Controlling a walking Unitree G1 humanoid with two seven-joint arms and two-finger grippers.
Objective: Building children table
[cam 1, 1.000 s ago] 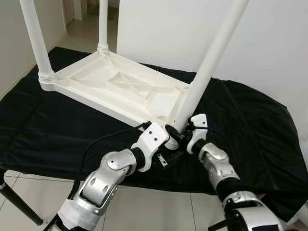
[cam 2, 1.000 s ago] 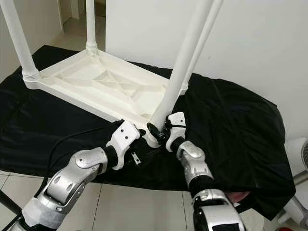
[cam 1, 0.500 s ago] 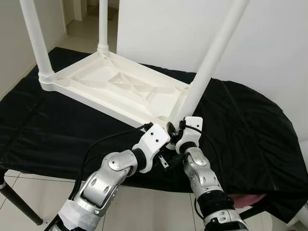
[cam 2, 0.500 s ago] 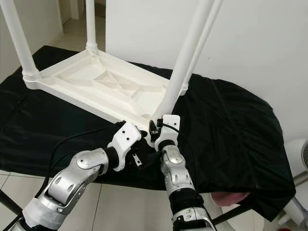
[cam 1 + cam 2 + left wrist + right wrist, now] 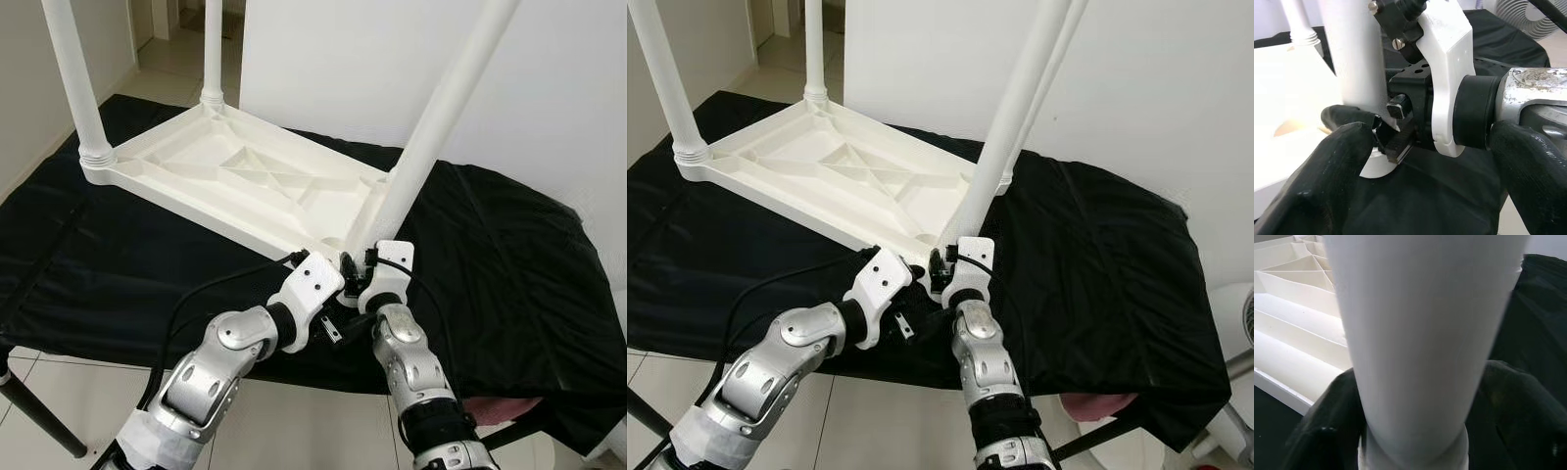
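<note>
The right tool [image 5: 364, 266] has swung round and now clamps the near table leg [image 5: 428, 147] at its base; left tool [image 5: 1415, 142] stays open beside it, so seating continues.

a desk draped in black cloth [image 5: 509, 255] stands against a plain white wall [image 5: 323, 59] on a pale tiled floor [image 5: 59, 392], with one dark desk leg [image 5: 39, 421] at the near corner and a white fan [image 5: 1236, 323] beside the far end.
</note>
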